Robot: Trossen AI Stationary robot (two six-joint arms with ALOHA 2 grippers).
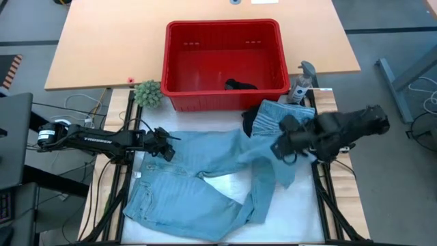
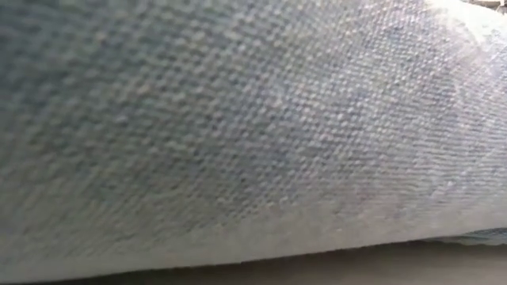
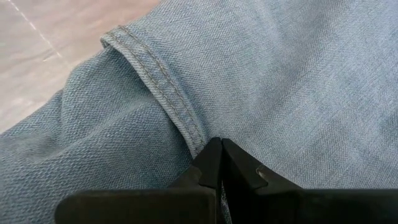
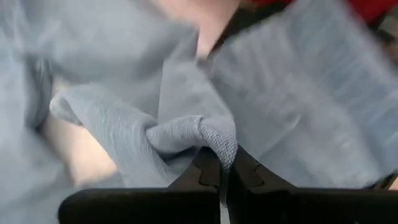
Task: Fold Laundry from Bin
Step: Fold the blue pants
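Denim jeans [image 1: 198, 184] spread on table before bin [image 1: 179, 89]. Left gripper [image 1: 166, 152] pinches hemmed edge; right gripper [image 1: 278, 149] clenched on bunched leg fold. Risk: thin pinch slips, or opposed pulls drag cloth askew. Folded denim [image 1: 270, 117] and bin crowd far side; near side appears freer.

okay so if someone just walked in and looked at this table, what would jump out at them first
Probably the light blue jeans sprawled across the near half of the table, with the left gripper and right gripper both pinched shut on the denim. Behind them sits the big red bin, nearly empty apart from one dark garment at the bottom.
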